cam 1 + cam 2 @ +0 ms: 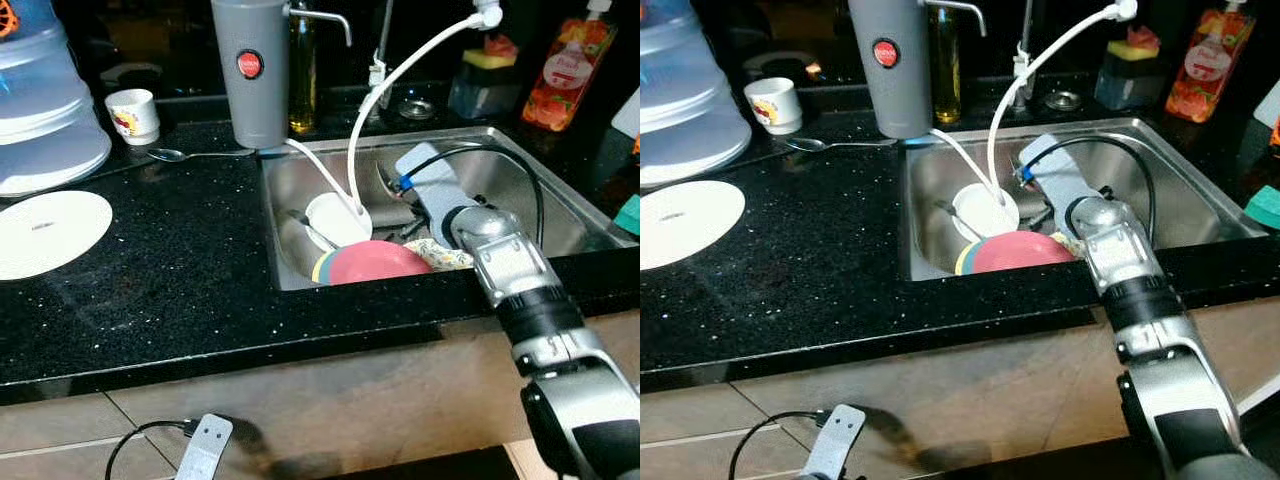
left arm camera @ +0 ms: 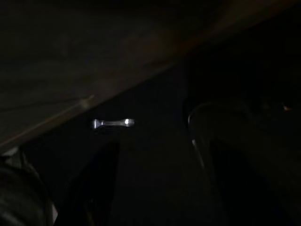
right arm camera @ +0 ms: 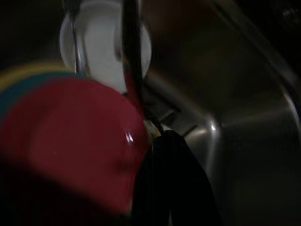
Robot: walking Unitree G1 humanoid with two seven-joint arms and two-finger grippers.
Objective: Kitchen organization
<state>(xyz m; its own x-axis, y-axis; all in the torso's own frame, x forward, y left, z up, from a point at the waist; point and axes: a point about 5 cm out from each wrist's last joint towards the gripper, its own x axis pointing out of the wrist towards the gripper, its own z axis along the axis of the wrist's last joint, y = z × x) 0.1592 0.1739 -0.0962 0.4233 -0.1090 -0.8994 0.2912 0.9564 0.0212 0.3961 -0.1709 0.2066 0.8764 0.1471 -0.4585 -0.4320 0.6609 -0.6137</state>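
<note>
In the steel sink [image 1: 540, 190] a red plate [image 1: 378, 262] tops a stack of coloured plates. A white bowl [image 1: 335, 218] with a utensil in it lies behind the stack. My right arm [image 1: 500, 262] reaches over the counter edge down into the sink. In the right wrist view my right gripper [image 3: 162, 139] has its fingers together at the rim of the red plate [image 3: 70, 141]. A thin dark utensil [image 3: 131, 52] runs away from their tips, and I cannot tell whether it is held. My left arm [image 1: 205, 445] hangs idle below the counter.
On the black counter [image 1: 180, 280] lie a white plate [image 1: 45, 232], a spoon [image 1: 190, 154] and a small cup [image 1: 133, 115]. A grey dispenser [image 1: 252, 70] with a white hose [image 1: 400, 70] stands at the sink's back left. A sponge [image 1: 487, 55] and soap bottle [image 1: 568, 70] stand behind.
</note>
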